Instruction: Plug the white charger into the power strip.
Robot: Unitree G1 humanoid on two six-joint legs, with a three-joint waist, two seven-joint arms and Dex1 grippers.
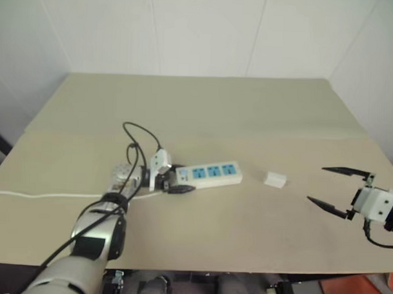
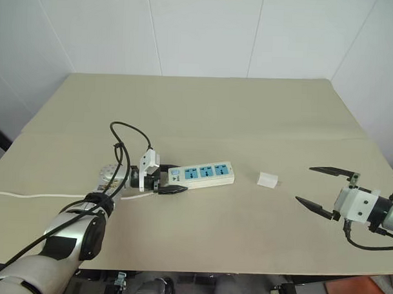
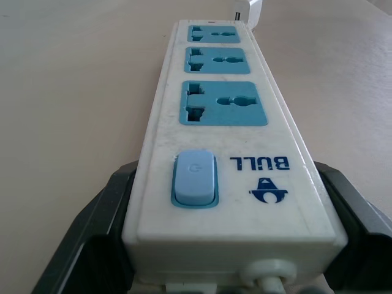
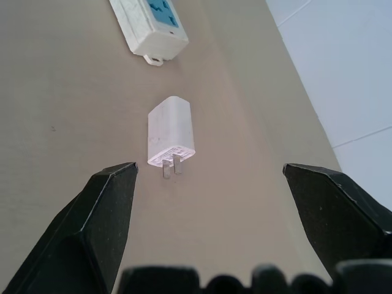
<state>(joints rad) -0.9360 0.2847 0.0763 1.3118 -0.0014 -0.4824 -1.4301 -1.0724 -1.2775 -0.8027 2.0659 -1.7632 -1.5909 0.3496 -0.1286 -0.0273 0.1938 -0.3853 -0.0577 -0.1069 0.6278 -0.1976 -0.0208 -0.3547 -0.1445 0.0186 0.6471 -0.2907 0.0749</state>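
The power strip (image 1: 212, 173) lies near the middle of the tan table, a long white bar with three blue socket faces and a blue switch (image 3: 195, 179) at its left end. My left gripper (image 1: 176, 183) is shut on that switch end, one black finger (image 3: 92, 239) on each long side. The white charger (image 1: 275, 180) lies on its side just right of the strip, apart from it. In the right wrist view the white charger (image 4: 171, 131) points its two metal prongs at my right gripper (image 1: 316, 184). That gripper hovers to the charger's right, open and holding nothing.
The strip's thin white cord (image 1: 40, 194) runs left across the table (image 1: 204, 108) to its left edge. White walls close in behind and on both sides. Bare tabletop lies beyond the strip and around the charger.
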